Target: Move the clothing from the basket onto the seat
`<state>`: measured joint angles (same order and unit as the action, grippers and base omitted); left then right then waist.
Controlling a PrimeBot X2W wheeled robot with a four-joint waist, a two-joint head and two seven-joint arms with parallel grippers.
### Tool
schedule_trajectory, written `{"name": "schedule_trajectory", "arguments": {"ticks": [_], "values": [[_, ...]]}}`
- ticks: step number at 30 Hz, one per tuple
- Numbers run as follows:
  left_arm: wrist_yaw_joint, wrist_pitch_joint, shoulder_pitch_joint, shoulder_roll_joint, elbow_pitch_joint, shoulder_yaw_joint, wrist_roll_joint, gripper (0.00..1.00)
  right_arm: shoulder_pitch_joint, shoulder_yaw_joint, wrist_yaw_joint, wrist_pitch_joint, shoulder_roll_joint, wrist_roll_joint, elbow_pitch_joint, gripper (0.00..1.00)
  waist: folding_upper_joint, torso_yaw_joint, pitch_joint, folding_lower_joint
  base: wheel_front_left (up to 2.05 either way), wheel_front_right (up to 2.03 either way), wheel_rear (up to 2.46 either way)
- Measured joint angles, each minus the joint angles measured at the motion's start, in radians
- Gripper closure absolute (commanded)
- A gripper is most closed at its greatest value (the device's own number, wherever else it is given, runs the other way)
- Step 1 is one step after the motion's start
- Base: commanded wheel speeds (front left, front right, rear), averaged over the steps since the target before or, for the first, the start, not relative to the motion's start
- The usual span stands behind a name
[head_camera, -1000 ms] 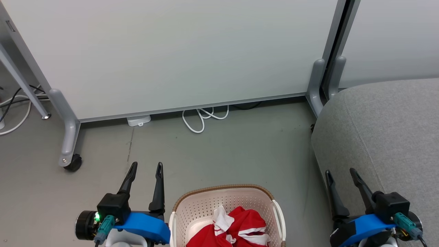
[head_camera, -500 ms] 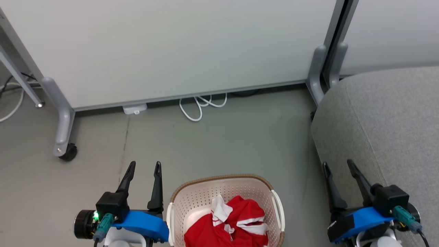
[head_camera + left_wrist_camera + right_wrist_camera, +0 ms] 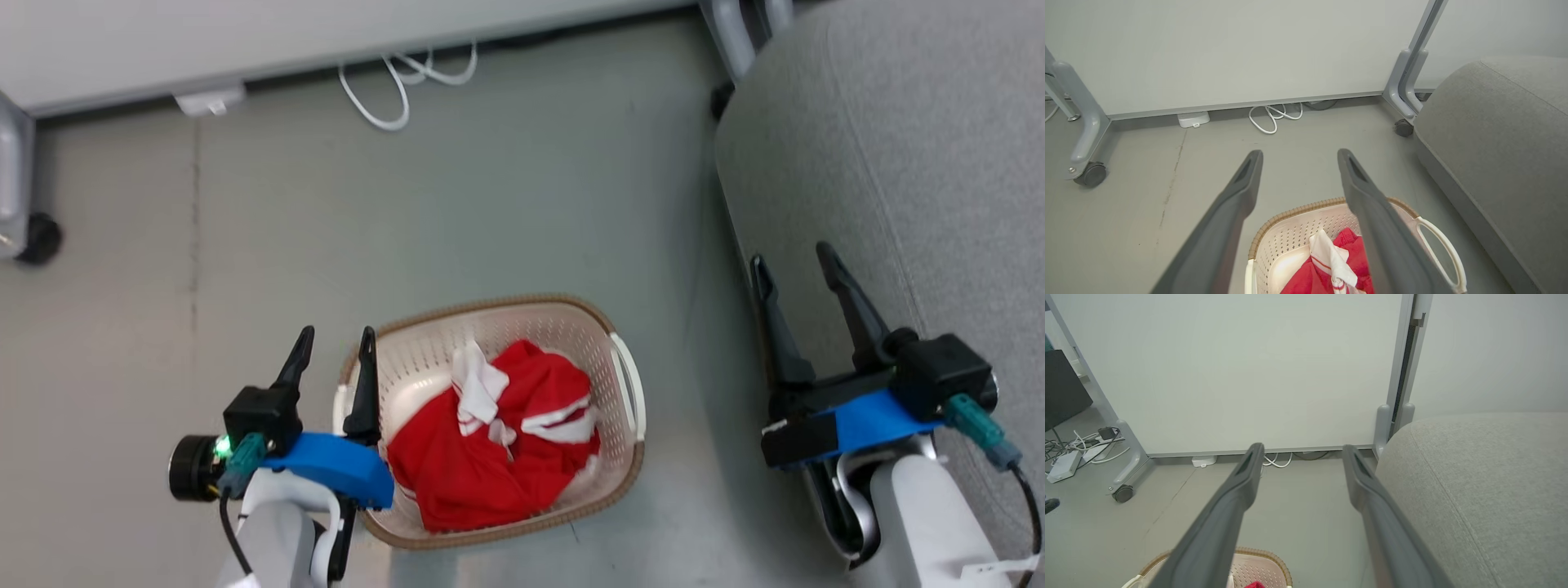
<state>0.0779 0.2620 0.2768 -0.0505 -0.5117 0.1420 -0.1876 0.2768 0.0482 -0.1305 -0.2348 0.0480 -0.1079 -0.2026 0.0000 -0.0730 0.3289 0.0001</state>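
head view: tipped downward since a second ago; whole picture shifted together, so a camera move, not a move of the things.
basket [image 3: 506, 300]: cream-white perforated plastic laundry basket with brown woven-look rim and white handles; a second ago cut off by the bottom edge, now seen whole; upright on the grey floor [image 3: 490, 188], near the seat but apart from it.
clothing [image 3: 490, 449]: red fabric garments with white trim, crumpled in a heap inside the basket, a white-edged fold uppermost; none lifted out yet.
seat [image 3: 898, 122]: large grey fabric-upholstered sofa with rounded edge and seam, on the robot's right; nothing red on it.
left gripper [image 3: 336, 335]: long dark fingers spread wide, holding nothing; hovering by the basket's left rim, the inner finger overlapping that rim from the head camera.
right gripper [image 3: 792, 255]: fingers equally wide apart and bare; poised over the seat's near edge, well apart from the clothing.
meaning: heap and rim now plainly sighted; transfer not begun; probably looking before reaching, with the left gripper nearer the heap.
watch for: two loose garments tangled, so one pinch may drag both.
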Motion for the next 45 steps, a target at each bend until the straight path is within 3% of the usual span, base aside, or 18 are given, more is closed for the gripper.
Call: {"name": "schedule_trajectory", "arguments": {"ticks": [8,20,28,35,36,37,38,45], "values": [[0.017,0.0,0.145,-0.03,-0.165,0.018,0.04,0.0,0.081,0.012,0.0,-0.014,0.001,-0.031,0.03,0.0,-0.0001,-0.07,0.192,0.0002,0.0,0.0,0.0],[0.034,-0.04,0.302,-0.103,-0.425,0.029,0.036,0.0,0.158,0.123,0.0,-0.027,0.002,-0.162,0.06,0.0,0.0,-0.226,0.4,0.0001,0.0,0.0,0.0],[0.008,-0.081,0.362,-0.152,-0.519,-0.004,0.008,0.0,0.17,0.176,0.0,-0.028,0.002,-0.216,0.103,0.0,-0.0001,-0.317,0.498,0.0001,0.0,0.0,0.0],[-0.016,-0.1,0.393,-0.158,-0.577,-0.032,-0.032,0.0,0.17,0.2,0.0,-0.028,0.002,-0.237,0.111,0.0,0.0,-0.347,0.539,0.0,0.0,0.0,0.0],[-0.016,-0.1,0.396,-0.156,-0.583,-0.031,-0.032,0.06,0.17,0.201,0.0,-0.028,0.002,-0.237,0.112,0.0,-0.0001,-0.347,0.539,0.0,0.0,0.0,0.0],[-0.016,-0.102,0.4,-0.153,-0.588,-0.031,-0.034,0.77,0.17,0.202,0.0,-0.028,0.002,-0.237,0.112,0.0,0.0,-0.345,0.538,0.0,0.0,0.0,0.0],[-0.016,-0.102,0.404,-0.15,-0.593,-0.03,-0.036,1.0,0.171,0.203,0.0,-0.028,0.002,-0.237,0.112,0.0,-0.0001,-0.344,0.536,0.0,0.0,0.0,0.0],[-0.005,-0.102,0.421,-0.139,-0.633,-0.018,-0.045,1.0,0.172,0.204,0.0,-0.028,0.002,-0.237,0.11,0.0,0.0,-0.335,0.517,-0.0001,0.0,0.0,0.0]]}}
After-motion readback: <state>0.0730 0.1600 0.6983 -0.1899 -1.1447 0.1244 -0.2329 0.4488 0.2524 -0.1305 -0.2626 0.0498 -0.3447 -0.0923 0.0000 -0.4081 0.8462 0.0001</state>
